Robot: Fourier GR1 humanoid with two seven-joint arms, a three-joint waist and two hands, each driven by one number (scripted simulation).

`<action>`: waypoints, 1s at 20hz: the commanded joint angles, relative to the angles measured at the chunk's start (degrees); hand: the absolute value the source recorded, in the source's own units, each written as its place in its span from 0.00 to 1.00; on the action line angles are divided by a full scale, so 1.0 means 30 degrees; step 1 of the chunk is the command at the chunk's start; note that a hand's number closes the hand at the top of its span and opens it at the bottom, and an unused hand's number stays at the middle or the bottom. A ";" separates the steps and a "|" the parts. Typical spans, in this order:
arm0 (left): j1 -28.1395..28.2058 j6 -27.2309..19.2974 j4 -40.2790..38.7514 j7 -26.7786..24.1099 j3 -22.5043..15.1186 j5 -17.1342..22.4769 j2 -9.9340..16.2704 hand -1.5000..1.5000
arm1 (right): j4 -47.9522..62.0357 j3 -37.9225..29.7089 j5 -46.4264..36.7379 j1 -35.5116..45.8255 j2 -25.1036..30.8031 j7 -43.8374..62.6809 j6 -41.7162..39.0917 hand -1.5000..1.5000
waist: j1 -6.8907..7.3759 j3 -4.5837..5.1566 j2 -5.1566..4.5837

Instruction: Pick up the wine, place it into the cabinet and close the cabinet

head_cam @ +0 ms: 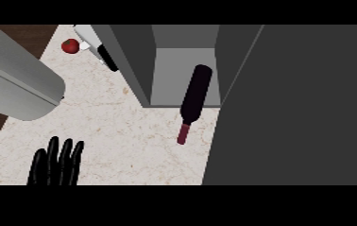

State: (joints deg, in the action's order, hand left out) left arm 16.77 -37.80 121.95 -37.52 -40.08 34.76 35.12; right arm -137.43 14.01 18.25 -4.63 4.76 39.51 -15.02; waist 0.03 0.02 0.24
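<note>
Wine bottle (194, 99) lies w/ its base inside the open cabinet (182, 64), neck sticking out over the bench (118, 126). Left hand (57, 166) rests near-left, fingers straight, holding nothing. Right hand not visible. Prob. next: nudge bottle fully in so the door (286, 107) shuts w/o catching the neck.

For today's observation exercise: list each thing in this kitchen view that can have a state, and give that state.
Wine bottle: lying down, base inside the cabinet, neck out over the counter, unheld.
Cabinet: open.
Cabinet door: swung open at the right.
Left hand: open, fingers straight, resting at the lower left.
Right hand: not in view.
</note>
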 commanded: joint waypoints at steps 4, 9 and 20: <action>0.1531 0.2004 0.1428 0.0125 0.3809 0.2340 0.2224 0.00 | -0.3391 0.3645 0.0483 0.0409 0.0212 0.1760 -0.0576 1.00 | 0.0167 0.0041 0.0061; 0.2304 0.3784 0.0296 -0.0212 0.5563 0.3532 0.2283 0.00 | -0.3549 0.7547 -0.1597 -0.0189 -0.0630 0.1756 0.0115 1.00 | -0.0041 0.0032 0.0061; 0.4287 0.6834 0.0392 0.0126 0.9183 0.5167 0.3941 0.00 | -0.2076 1.3815 -0.6452 0.1576 -0.1577 0.1335 0.5465 1.00 | -0.0039 0.0047 0.0157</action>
State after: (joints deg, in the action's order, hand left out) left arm 28.68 -20.64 123.85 -37.72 -15.92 48.67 45.55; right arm -138.38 44.26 6.82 -2.60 0.84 41.98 -4.01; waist -0.05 0.15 0.71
